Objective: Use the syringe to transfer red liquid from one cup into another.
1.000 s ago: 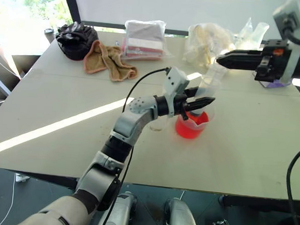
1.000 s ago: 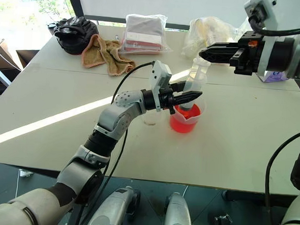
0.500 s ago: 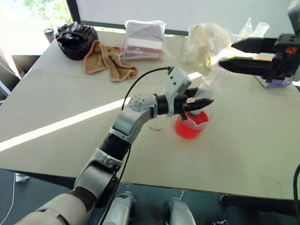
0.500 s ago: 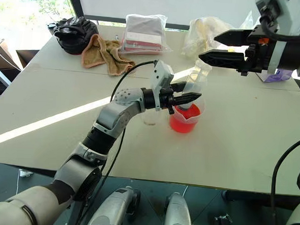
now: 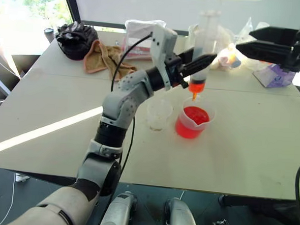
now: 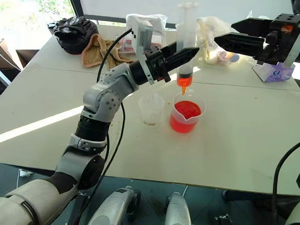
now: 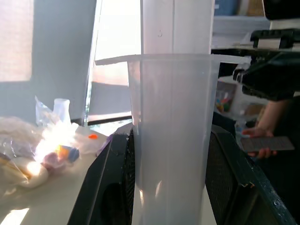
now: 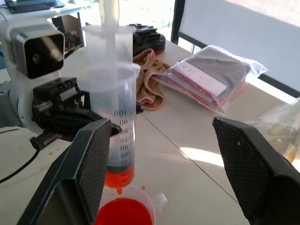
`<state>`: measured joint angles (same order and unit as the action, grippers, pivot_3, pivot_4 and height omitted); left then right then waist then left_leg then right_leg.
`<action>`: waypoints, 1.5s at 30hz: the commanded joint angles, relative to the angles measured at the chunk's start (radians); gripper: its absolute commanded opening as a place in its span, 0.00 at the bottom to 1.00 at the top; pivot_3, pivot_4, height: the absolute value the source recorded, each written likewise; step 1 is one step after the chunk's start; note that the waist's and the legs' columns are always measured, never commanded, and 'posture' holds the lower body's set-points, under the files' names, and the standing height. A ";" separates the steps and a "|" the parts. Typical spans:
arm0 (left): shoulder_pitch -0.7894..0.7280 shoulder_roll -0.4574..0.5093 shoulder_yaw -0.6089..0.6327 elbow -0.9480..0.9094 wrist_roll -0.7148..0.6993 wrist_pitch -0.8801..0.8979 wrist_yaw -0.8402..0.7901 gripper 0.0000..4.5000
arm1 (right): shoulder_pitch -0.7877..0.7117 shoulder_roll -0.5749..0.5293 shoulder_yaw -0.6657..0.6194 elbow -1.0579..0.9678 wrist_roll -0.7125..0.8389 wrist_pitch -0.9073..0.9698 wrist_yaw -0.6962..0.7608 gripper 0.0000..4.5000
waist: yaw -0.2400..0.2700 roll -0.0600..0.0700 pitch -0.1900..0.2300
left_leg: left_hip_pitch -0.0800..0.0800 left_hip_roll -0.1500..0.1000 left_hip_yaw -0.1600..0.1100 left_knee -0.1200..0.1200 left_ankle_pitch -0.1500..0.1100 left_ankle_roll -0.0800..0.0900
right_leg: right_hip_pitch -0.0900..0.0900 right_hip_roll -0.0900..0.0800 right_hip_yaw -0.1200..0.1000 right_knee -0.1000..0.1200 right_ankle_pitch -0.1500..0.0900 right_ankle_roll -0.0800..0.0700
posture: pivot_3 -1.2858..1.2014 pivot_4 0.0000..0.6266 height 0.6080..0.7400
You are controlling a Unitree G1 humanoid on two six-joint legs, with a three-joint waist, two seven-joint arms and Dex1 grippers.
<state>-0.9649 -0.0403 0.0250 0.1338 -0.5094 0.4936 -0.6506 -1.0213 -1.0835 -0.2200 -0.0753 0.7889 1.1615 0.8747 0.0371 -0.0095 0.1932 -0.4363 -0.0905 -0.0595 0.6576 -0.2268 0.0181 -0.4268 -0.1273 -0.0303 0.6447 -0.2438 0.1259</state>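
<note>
Clear plastic throughout: one long graduated syringe (image 6: pixel 185 48) stands upright in the left gripper (image 6: pixel 175 57), jaws clamped on its barrel, a little red liquid (image 6: pixel 183 81) pooled above its orange tip. It hangs just above the spouted beaker (image 6: pixel 186 113), whose bottom holds more red. One smaller thin-walled cup (image 6: pixel 151 109) sits just beside, seemingly empty. The right gripper (image 6: pixel 236 40) has its two black jaws spread wide, holding nothing. Matte pale surface (image 6: pixel 250 139).
</note>
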 commanded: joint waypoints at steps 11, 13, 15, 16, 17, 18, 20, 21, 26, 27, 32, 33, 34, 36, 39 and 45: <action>0.123 0.223 -0.017 -0.246 -0.023 0.059 -0.005 0.32 | -0.010 0.072 -0.039 -0.070 0.069 0.023 -0.059 0.79 | 0.000 0.000 0.000 | 0.000 0.001 0.000 0.002 0.000 0.000 | 0.000 0.001 0.001 0.001 0.000 0.000 | 0.52 0.24 1.00; 0.160 0.228 -0.033 -0.260 -0.016 0.052 -0.001 0.32 | -0.014 0.084 -0.033 -0.069 0.068 0.019 -0.069 0.79 | 0.003 0.000 0.000 | -0.001 0.001 0.000 0.002 0.000 0.000 | 0.000 0.001 0.001 0.001 0.000 0.000 | 0.52 0.24 1.00; 0.177 0.227 -0.042 -0.266 -0.013 0.047 0.004 0.32 | -0.018 0.090 -0.031 -0.066 0.069 0.018 -0.073 0.79 | 0.003 0.000 0.000 | -0.003 0.000 -0.001 0.004 0.000 0.000 | -0.001 0.001 0.001 0.001 0.000 0.000 | 0.52 0.24 1.00; 0.191 0.224 -0.048 -0.268 -0.008 0.041 0.007 0.32 | -0.026 0.097 -0.026 -0.066 0.070 0.021 -0.079 0.79 | 0.003 0.000 0.000 | -0.003 0.000 -0.001 0.005 0.000 0.000 | -0.001 0.001 0.001 0.001 0.000 0.000 | 0.52 0.24 1.00; 0.201 0.222 -0.052 -0.269 -0.005 0.036 0.009 0.32 | -0.032 0.101 -0.022 -0.067 0.072 0.023 -0.083 0.79 | 0.002 0.000 0.000 | -0.004 0.000 -0.001 0.005 0.000 0.000 | -0.001 0.001 0.001 0.000 0.001 0.000 | 0.52 0.24 1.00; 0.211 0.220 -0.057 -0.268 -0.001 0.030 0.010 0.32 | -0.041 0.107 -0.019 -0.065 0.073 0.027 -0.088 0.79 | 0.001 0.000 0.000 | -0.004 0.000 -0.001 0.006 0.000 0.000 | -0.001 0.001 0.001 0.000 0.001 0.001 | 0.52 0.24 1.00; 0.239 0.221 -0.077 -0.271 0.023 0.006 0.003 0.32 | -0.069 0.125 -0.009 -0.060 0.086 0.052 -0.100 0.79 | -0.001 0.000 0.000 | -0.004 0.000 -0.001 0.006 0.000 0.001 | -0.001 0.001 0.001 0.000 0.001 0.001 | 0.52 0.24 1.00; 0.252 0.222 -0.087 -0.272 0.034 -0.004 0.000 0.32 | -0.086 0.138 -0.007 -0.052 0.096 0.074 -0.111 0.79 | -0.003 0.001 0.000 | -0.004 0.000 -0.001 0.006 0.000 0.001 | -0.002 0.001 0.001 0.001 0.001 0.001 | 0.52 0.24 1.00; 0.278 0.224 -0.100 -0.270 0.053 -0.028 -0.001 0.32 | -0.115 0.217 -0.007 -0.058 0.128 0.164 -0.190 0.79 | -0.001 0.001 -0.001 | -0.004 0.001 -0.001 0.005 0.000 0.001 | -0.002 0.002 0.001 0.001 0.002 0.000 | 0.52 0.24 1.00; 0.279 0.223 -0.101 -0.269 0.054 -0.031 0.000 0.32 | -0.113 0.235 -0.007 -0.065 0.130 0.174 -0.209 0.79 | 0.000 0.001 -0.001 | -0.004 0.001 -0.001 0.005 0.000 0.001 | -0.002 0.002 0.001 0.001 0.002 0.000 | 0.52 0.24 1.00; 0.281 0.222 -0.102 -0.267 0.060 -0.035 0.002 0.32 | -0.101 0.303 0.003 -0.089 0.114 0.191 -0.286 0.79 | 0.002 0.001 -0.001 | -0.004 0.001 -0.001 0.005 0.000 0.001 | -0.002 0.002 0.001 0.001 0.002 0.000 | 0.52 0.24 1.00; 0.282 0.223 -0.102 -0.267 0.062 -0.034 0.002 0.32 | -0.102 0.318 0.004 -0.089 0.114 0.193 -0.301 0.79 | 0.001 0.001 -0.001 | -0.005 0.001 -0.001 0.005 0.000 0.001 | -0.002 0.002 0.001 0.001 0.002 0.000 | 0.52 0.24 1.00; 0.282 0.223 -0.102 -0.268 0.063 -0.034 0.002 0.32 | -0.107 0.335 0.001 -0.089 0.118 0.196 -0.317 0.79 | 0.000 0.001 -0.001 | -0.005 0.001 -0.001 0.005 0.000 0.001 | -0.002 0.002 0.001 0.001 0.002 0.000 | 0.52 0.24 1.00; 0.284 0.224 -0.103 -0.269 0.065 -0.032 0.003 0.32 | -0.118 0.366 -0.005 -0.085 0.125 0.201 -0.344 0.79 | 0.000 0.001 -0.001 | -0.005 0.001 -0.001 0.006 0.000 0.001 | -0.002 0.002 0.001 0.001 0.002 0.000 | 0.52 0.24 1.00; 0.287 0.226 -0.107 -0.274 0.066 -0.029 0.004 0.32 | -0.134 0.403 -0.004 -0.078 0.124 0.205 -0.374 0.79 | -0.001 0.001 -0.001 | -0.004 0.001 -0.001 0.005 0.000 0.001 | -0.003 0.002 0.001 0.002 0.002 0.000 | 0.52 0.24 1.00; 0.286 0.229 -0.106 -0.273 0.067 -0.028 0.007 0.32 | -0.144 0.454 0.007 -0.061 0.110 0.190 -0.411 0.79 | -0.002 0.001 -0.001 | -0.004 0.001 -0.001 0.005 0.000 0.001 | -0.003 0.002 0.001 0.002 0.002 0.000 | 0.52 0.24 1.00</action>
<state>-0.6720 0.1885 -0.0874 -0.0984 -0.4406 0.4852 -0.6467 -1.1314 -0.6334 -0.1947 -0.1298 0.9045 1.3691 0.4715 0.0349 -0.0084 0.1926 -0.4408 -0.0898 -0.0603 0.6631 -0.2272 0.0187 -0.4295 -0.1254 -0.0293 0.6466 -0.2418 0.1256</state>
